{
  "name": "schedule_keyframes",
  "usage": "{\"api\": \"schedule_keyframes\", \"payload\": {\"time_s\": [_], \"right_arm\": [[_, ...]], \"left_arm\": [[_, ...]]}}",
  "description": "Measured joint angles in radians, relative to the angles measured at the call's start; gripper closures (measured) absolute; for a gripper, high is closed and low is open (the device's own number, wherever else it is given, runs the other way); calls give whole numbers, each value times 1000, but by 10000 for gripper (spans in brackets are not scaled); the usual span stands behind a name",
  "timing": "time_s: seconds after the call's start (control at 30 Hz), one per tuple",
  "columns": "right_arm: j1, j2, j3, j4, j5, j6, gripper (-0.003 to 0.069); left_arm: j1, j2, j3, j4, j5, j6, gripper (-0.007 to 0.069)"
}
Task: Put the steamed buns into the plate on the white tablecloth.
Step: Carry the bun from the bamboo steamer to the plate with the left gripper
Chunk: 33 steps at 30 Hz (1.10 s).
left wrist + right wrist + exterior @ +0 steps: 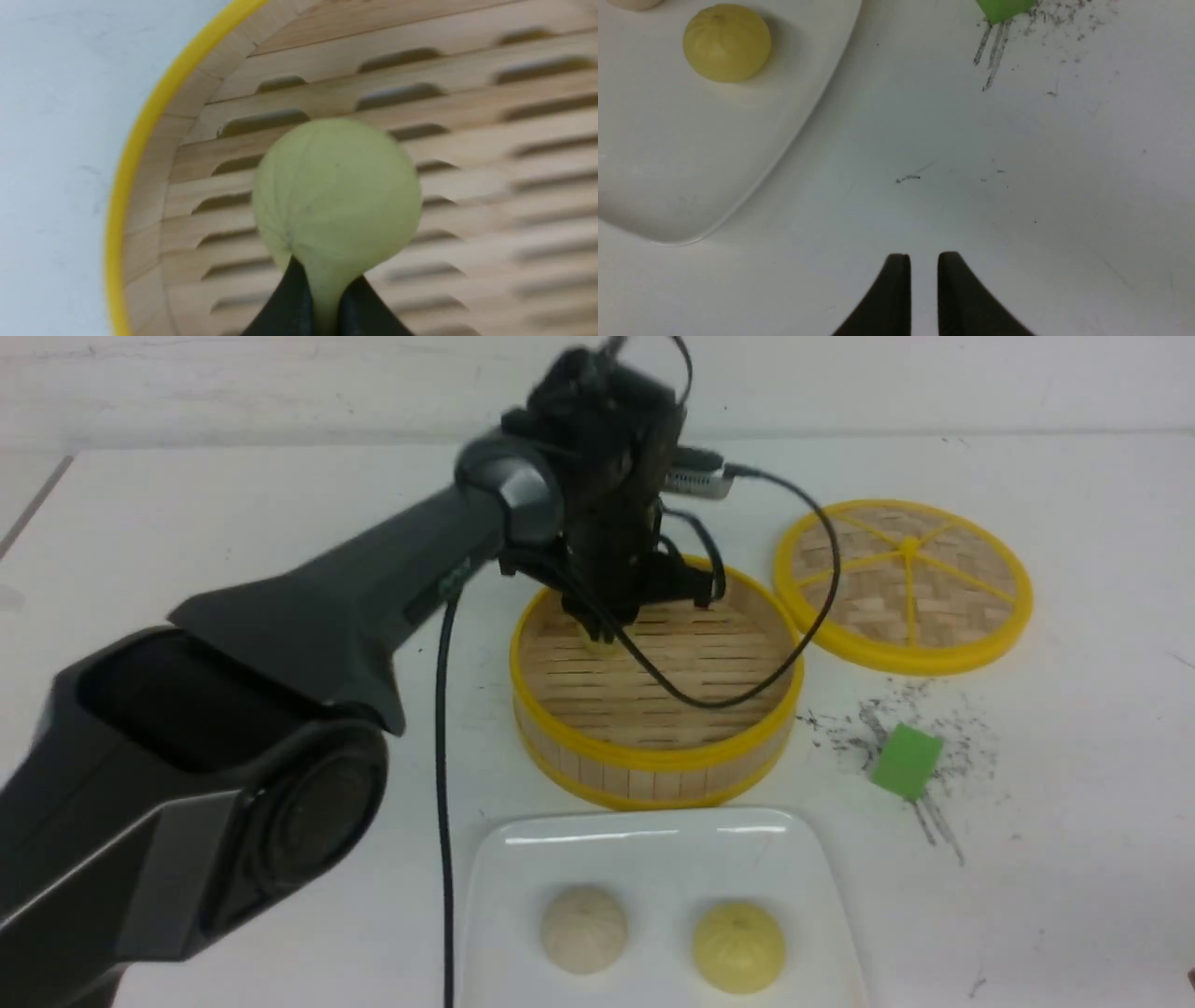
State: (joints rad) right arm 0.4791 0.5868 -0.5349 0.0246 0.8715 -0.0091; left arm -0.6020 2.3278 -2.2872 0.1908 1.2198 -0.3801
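Observation:
In the left wrist view my left gripper [324, 285] is shut on a pale yellow steamed bun [336, 196], pinching its near edge just over the steamer's slatted floor. The front view shows that gripper [597, 633] reaching down into the left part of the round bamboo steamer [653, 775]. The white plate [653, 823] lies on the white tablecloth [233, 523] in front of the steamer. It holds a beige bun [584, 929] and a yellow bun [738, 947]. My right gripper [923, 261] hovers over bare cloth beside the plate [668, 163], its fingers nearly together with nothing between them.
The steamer's yellow-rimmed woven lid [904, 583] lies flat at the back right. A green cube [906, 761] sits among black scuffs to the right of the steamer. A black cable hangs from the left arm across the steamer and along the plate's left side.

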Motion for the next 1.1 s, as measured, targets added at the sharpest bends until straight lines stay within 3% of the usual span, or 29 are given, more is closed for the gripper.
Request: {"api": "schedule_keyframes", "payload": {"time_s": [0.17, 0.37, 0.5, 0.53, 0.57, 0.73, 0.77, 0.87, 1.1], "right_arm": [[0, 0, 0, 0, 0, 0, 541], [0, 0, 0, 0, 0, 0, 535], [0, 0, 0, 0, 0, 0, 529], [0, 0, 0, 0, 0, 0, 527], [0, 0, 0, 0, 0, 0, 527], [0, 0, 0, 0, 0, 0, 524], [0, 0, 0, 0, 0, 0, 523], [0, 0, 0, 0, -2, 0, 522], [0, 0, 0, 1, -3, 0, 522]], "left_arm": [[0, -140, -108, -47, 17, 93, 606], [0, -321, -83, -147, 17, 144, 606], [0, -456, 100, -236, 17, 171, 606], [0, -522, 232, -268, 17, 176, 606], [0, -529, 232, -270, 17, 176, 606], [-20, -713, 709, -304, 18, 166, 606], [-23, -722, 724, -306, 18, 164, 606], [-106, -758, 953, -316, 18, 114, 606], [-274, -719, 1092, -289, -18, 8, 600]]}}
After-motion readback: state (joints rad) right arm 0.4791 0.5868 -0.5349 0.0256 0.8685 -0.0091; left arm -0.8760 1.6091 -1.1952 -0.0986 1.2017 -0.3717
